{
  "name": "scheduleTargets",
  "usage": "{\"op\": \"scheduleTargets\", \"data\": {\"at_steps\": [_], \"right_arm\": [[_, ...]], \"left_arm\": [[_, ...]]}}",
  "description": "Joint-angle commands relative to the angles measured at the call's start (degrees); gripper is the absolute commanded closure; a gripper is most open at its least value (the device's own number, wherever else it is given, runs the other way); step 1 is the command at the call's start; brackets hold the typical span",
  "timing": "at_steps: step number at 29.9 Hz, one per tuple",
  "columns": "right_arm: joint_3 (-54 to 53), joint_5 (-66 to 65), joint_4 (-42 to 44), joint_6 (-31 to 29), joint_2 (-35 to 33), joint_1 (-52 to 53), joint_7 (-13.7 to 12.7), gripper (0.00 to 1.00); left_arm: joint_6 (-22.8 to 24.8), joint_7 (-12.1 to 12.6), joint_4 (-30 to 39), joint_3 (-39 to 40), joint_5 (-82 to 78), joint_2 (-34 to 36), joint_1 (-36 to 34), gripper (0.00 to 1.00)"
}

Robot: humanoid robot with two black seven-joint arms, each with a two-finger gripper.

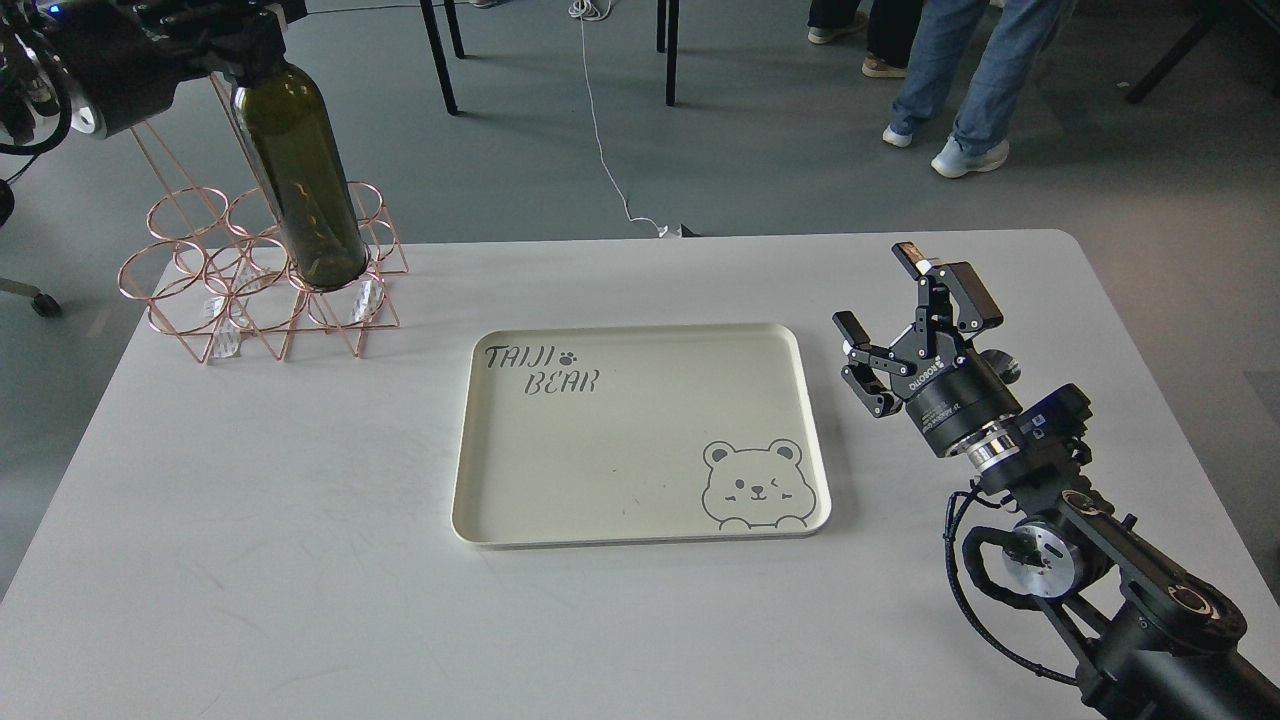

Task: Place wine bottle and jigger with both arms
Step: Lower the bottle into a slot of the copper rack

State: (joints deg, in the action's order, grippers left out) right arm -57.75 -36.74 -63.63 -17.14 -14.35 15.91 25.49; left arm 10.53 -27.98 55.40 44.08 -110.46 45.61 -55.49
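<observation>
The wine bottle is dark olive-green and tilts slightly, with its base just over a front-right ring of the copper wire rack. My left gripper is at the top left, shut on the bottle's neck, which it hides. My right gripper is open and empty, just right of the cream tray, a little above the table. The jigger does not show clearly. A small shiny bit peeks from behind the right gripper's body, and I cannot tell what it is.
The cream tray, printed with a bear and "TAIJI BEAR", lies in the middle of the white table. The rack stands at the table's back-left corner. People's legs, chair legs and a white cable are on the floor beyond the table.
</observation>
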Motion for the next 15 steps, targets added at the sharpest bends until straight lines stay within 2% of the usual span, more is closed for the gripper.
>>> {"op": "scheduleTargets", "data": {"at_steps": [1, 15], "right_arm": [[-0.1, 0.0, 0.0, 0.0, -0.1, 0.0, 0.0, 0.01], [0.0, 0.0, -0.2, 0.0, -0.1, -0.5, 0.0, 0.01]], "left_arm": [[0.0, 0.0, 0.0, -0.7, 0.1, -0.1, 0.2, 0.87], [-2.5, 0.0, -2.8, -1.9, 0.1, -1.1, 2.5, 0.84]]}}
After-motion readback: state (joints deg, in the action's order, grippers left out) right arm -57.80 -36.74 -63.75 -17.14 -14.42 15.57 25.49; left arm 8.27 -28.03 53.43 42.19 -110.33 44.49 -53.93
